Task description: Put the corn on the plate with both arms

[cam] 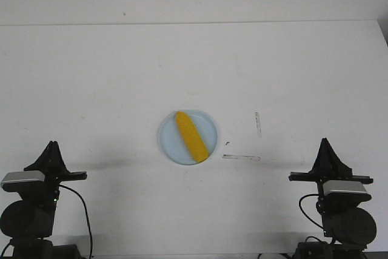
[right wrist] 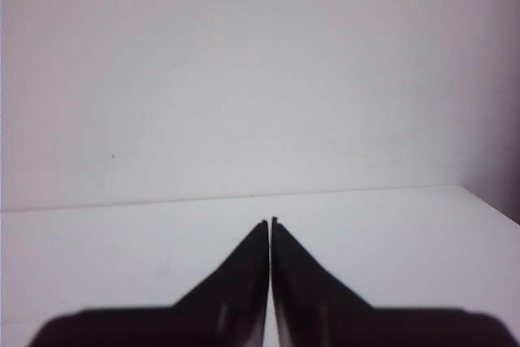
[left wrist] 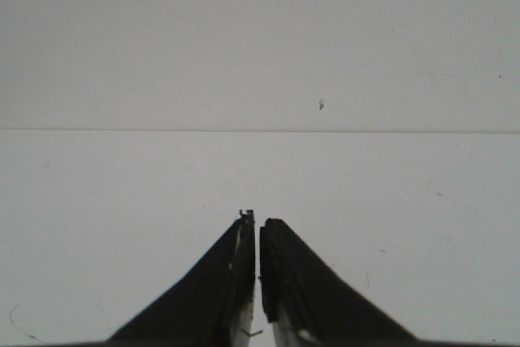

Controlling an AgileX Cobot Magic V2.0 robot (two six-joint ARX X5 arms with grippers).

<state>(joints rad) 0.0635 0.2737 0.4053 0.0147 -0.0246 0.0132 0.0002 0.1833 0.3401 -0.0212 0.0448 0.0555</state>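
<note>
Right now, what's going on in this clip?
Nothing is being handled. The corn lies diagonally on the plate in the middle of the white table. Both arms are pulled back at the near edge, well apart from the plate. The left gripper and right gripper are shut and empty, each seeing only bare table and wall. Going by how things lie, the placing looks done.

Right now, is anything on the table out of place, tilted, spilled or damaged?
Nothing stands out. The corn lies flat and diagonal inside the plate, which sits level on the table. The only blemishes are thin dark marks on the table to the plate's right. The left gripper and right gripper are shut and empty.
</note>
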